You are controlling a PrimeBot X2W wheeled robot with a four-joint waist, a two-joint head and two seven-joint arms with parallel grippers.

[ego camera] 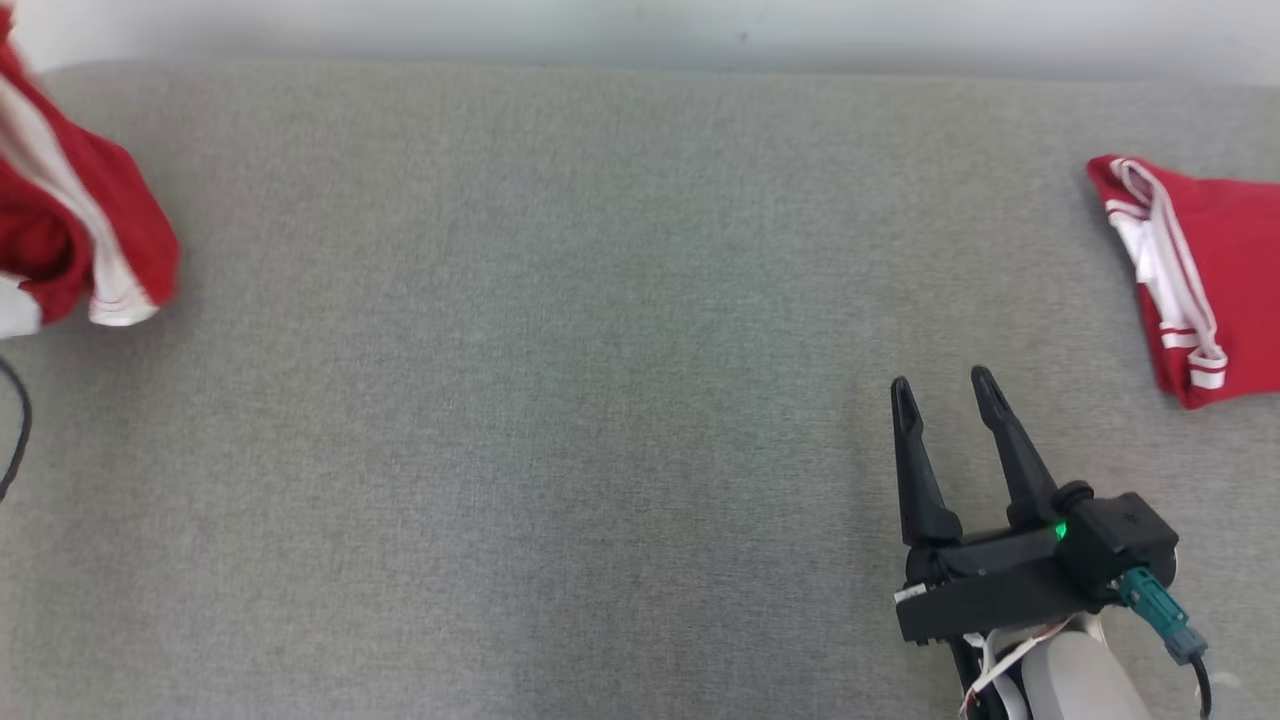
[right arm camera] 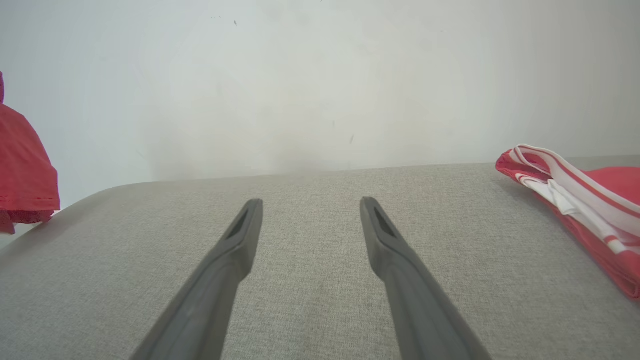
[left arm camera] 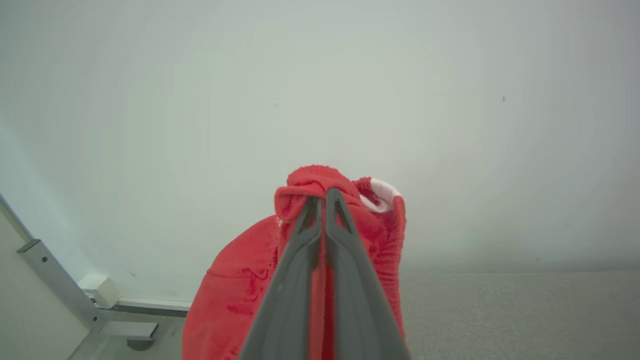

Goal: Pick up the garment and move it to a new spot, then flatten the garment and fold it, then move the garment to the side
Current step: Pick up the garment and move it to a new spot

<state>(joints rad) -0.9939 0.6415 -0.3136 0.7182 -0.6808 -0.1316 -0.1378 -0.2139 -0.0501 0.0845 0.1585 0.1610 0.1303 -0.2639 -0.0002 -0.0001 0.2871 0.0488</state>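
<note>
So the garment (ego camera: 60, 220) is found bunched up at the far-left edge of the grey padded surface (ego camera: 550, 350), red with white striped trim; in the left wrist view a fold of it (left arm camera: 240, 280) is pinched right at the tips of the left gripper (left arm camera: 324, 195), the two dark fingers pressed together on the cloth with red showing on both sides of them; the rest of the fabric is seen hanging down below the tips, with the pale wall (left arm camera: 350, 75) behind and a bit of metal frame (left arm camera: 55, 280) at the lower left. Whether any of it touches the padding can't be told.

The right gripper (ego camera: 941, 382) is seen low on the right side, near edge, fingers spread well apart and nothing between them; same story in its own wrist view (right arm camera: 311, 202), just bare grey fabric framed between the tips; the held garment (right arm camera: 25, 155) is glimpsed at the far left there.

A second red piece (ego camera: 1220, 270) with white stripes is laid flat at the right edge, well apart from both grippers; it's also caught at the right of the right wrist view (right arm camera: 590, 200). A black cable (ego camera: 18, 440) is looped at the left edge.
</note>
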